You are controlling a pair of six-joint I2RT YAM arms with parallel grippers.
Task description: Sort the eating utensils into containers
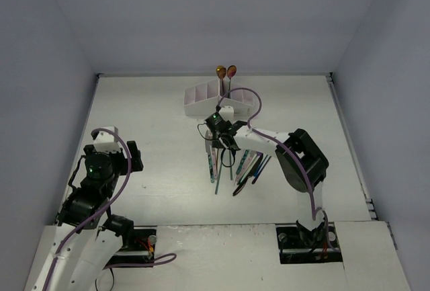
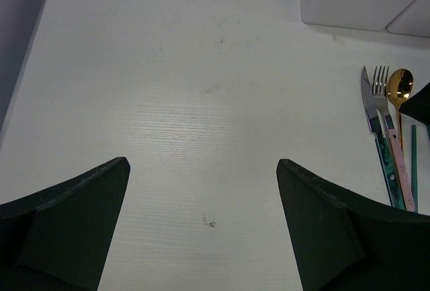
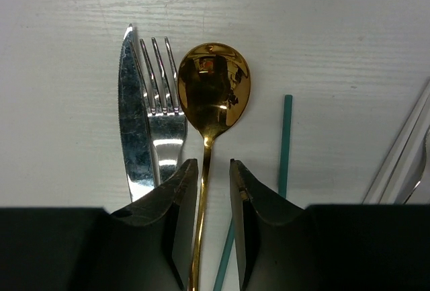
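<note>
Item: white organiser box (image 1: 207, 100), slanted dividers, at upper centre of the overhead view against the far edge of the desk (image 1: 154, 109); two copper spoons (image 1: 226, 72) stand upright near its middle, bowls up. Item: loose utensils (image 1: 250, 167), a fanned row lying flat at centre frame, just below the box, handles toward the bottom of the picture. Item: knife (image 3: 133, 116), silver blade with a green marbled handle, leftmost of the row. Item: fork (image 3: 165, 119), silver tines with a pink handle, touching the knife's right side. Item: gold spoon (image 3: 213, 86), bowl up, just right of the fork. Item: teal chopstick (image 3: 285, 143), thin, lying apart to the spoon's right; pale slim pieces at the far right edge of the right wrist view are too cropped to identify. Right arm (image 1: 295, 153): elbow folded at right of centre, forearm reaching left over the row. Right pincer (image 3: 213, 164): pointed down at the desk, fingers narrow and straddling the gold spoon's handle just below the bowl, a sliver of desk showing between the handle and one finger. Left arm (image 1: 94, 183): drawn back at lower left of the overhead view, well apart from the utensils. Left pincer (image 2: 201, 163): spread wide, nothing between its fingers, bare desk beneath.
</note>
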